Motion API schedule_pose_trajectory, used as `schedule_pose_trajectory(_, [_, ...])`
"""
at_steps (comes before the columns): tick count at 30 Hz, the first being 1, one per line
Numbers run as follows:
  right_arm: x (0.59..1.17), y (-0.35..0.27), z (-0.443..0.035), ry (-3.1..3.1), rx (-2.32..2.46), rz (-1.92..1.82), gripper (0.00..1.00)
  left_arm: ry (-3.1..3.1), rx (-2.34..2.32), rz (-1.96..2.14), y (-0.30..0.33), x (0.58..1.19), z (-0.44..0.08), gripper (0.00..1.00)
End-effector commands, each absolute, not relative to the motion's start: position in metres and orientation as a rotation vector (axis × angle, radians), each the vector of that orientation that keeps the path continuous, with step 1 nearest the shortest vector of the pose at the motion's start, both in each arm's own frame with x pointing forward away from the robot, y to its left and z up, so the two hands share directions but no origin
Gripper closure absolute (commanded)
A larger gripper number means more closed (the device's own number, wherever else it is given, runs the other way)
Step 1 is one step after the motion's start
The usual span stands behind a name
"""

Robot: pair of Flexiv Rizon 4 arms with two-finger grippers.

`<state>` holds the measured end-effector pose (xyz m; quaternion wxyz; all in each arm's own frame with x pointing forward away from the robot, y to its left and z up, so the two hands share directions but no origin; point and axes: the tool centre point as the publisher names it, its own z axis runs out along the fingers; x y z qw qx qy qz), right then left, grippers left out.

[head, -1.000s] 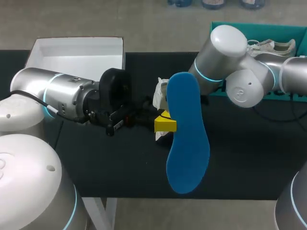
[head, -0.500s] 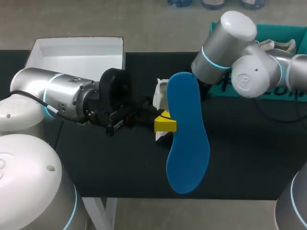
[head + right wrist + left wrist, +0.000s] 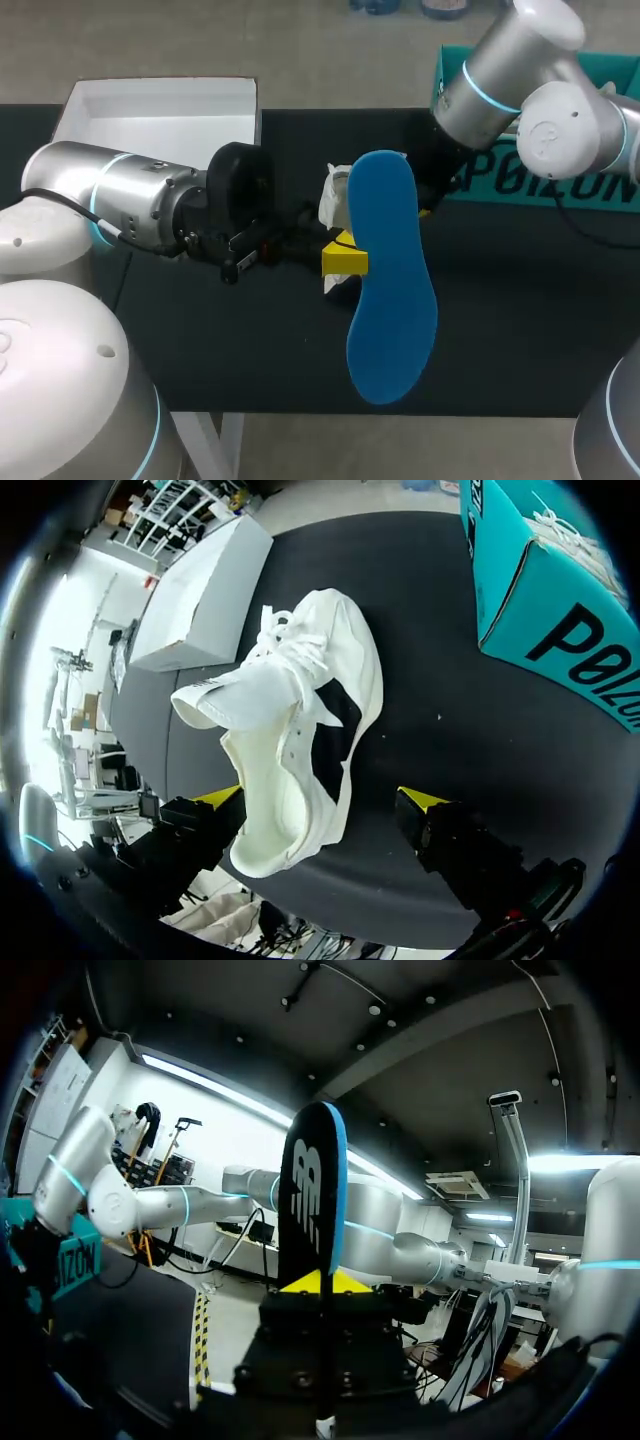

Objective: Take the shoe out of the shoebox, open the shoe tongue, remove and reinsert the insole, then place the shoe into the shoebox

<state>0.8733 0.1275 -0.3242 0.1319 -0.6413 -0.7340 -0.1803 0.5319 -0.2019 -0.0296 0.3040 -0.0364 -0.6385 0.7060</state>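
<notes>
One blue insole (image 3: 390, 290) stands clear above the black tabletop (image 3: 520, 320), pinched at its edge by the left jaws, whose yellow tips (image 3: 345, 260) close on it from both sides. In the left wrist view the insole (image 3: 312, 1200) rises edge-on straight out from between those tips, its dark printed face to one side and its blue face to the other.

One white shoe (image 3: 300, 710) with a black side panel lies on its side on the tabletop, laces loose and tongue pulled forward. The right jaws hang over its heel end, spread wide, with one yellow tip (image 3: 225, 796) on either side of the shoe and a gap showing between the shoe and the tip on its sole side; they hold nothing. From the head camera only a sliver of the shoe (image 3: 333, 195) shows behind the insole.

Two boxes share the tabletop: a white box (image 3: 160, 110) at the far left edge, open upward, and a teal box (image 3: 540, 180) at the far right, behind the right arm (image 3: 500, 70). White laces (image 3: 565, 535) show inside the teal box. The left arm (image 3: 120, 210) stretches in high from the left.
</notes>
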Motion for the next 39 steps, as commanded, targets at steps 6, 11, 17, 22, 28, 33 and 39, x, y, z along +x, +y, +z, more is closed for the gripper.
schedule_pose_trajectory(6, [0.873, 0.128, -0.325, -2.130, -1.863, -0.526, 0.00, -1.690, -0.095, 1.873, -0.202, 0.531, -0.031, 1.00])
schedule_pose_trajectory(11, [0.872, 0.120, -0.306, -1.980, -1.800, -0.633, 0.00, -1.690, -0.095, 1.873, -0.202, 0.531, -0.031, 1.00])
schedule_pose_trajectory(17, [0.871, 0.104, -0.273, -1.806, -1.671, -0.783, 0.00, -1.690, -0.095, 1.873, -0.202, 0.531, -0.031, 1.00])
schedule_pose_trajectory(22, [0.871, 0.099, -0.248, -1.750, -1.565, -0.839, 0.00, -1.690, -0.095, 1.873, -0.202, 0.531, -0.031, 1.00])
schedule_pose_trajectory(28, [0.869, 0.095, -0.226, -1.761, -1.503, -0.895, 0.00, -1.957, -0.384, 1.810, -0.201, 0.546, -0.026, 1.00])
schedule_pose_trajectory(33, [0.873, 0.089, -0.220, -1.757, -1.497, -0.923, 0.00, -2.123, -0.682, 1.862, -0.195, 0.561, -0.021, 1.00])
schedule_pose_trajectory(39, [0.878, 0.081, -0.220, -1.721, -1.499, -0.936, 0.00, -2.167, -0.669, 1.896, -0.190, 0.570, -0.025, 1.00])
